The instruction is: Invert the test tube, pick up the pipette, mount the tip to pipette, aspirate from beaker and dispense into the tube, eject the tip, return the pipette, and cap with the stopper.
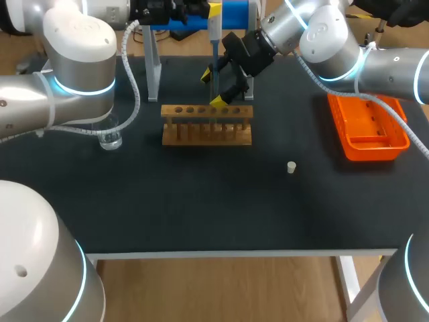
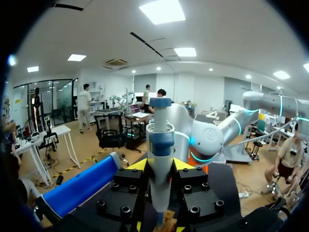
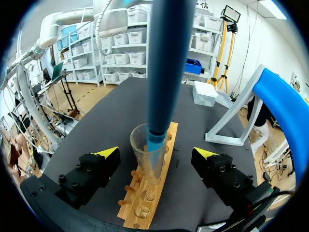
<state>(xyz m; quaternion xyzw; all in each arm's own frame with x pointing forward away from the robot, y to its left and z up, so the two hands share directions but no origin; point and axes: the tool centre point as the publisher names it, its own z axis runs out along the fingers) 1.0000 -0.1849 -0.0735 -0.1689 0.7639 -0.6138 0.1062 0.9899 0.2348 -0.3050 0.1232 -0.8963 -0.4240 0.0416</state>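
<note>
Blue plastic fills the middle of the scene: the pipette (image 2: pixel 159 154) hangs upright, clamped from both sides by the left fingers (image 2: pixel 139 166). Its lower end is down inside the mouth of the test tube (image 3: pixel 145 159), which stands in a hole of the wooden rack (image 1: pixel 206 134) toward the back of the tabletop (image 1: pixel 201 208). The right fingers (image 3: pixel 107 153) are spread wide on either side of the tube and touch nothing — they flank it without holding it. I judge this to be the dispensing step, with ejecting the tip, returning the pipette and capping not yet done. The stopper (image 1: pixel 291 167) lies alone on the tabletop, well apart from the rack on the right arm's side. The beaker (image 1: pixel 110 139) stands near the left arm, and an orange tray (image 1: pixel 375 151) sits further right. The main risk is that nothing steadies the tube. If the pipette's end rubs or wedges against the tube wall, drawing it up could lift the tube out of its hole or tilt it, and any liquid inside would spill. A slanted withdrawal could also smear drops on the rim, where the stopper must seat. The right fingers are a second hazard — closing off-centre, or swinging away carelessly, they could knock the tube or the pipette shaft standing between them.
</note>
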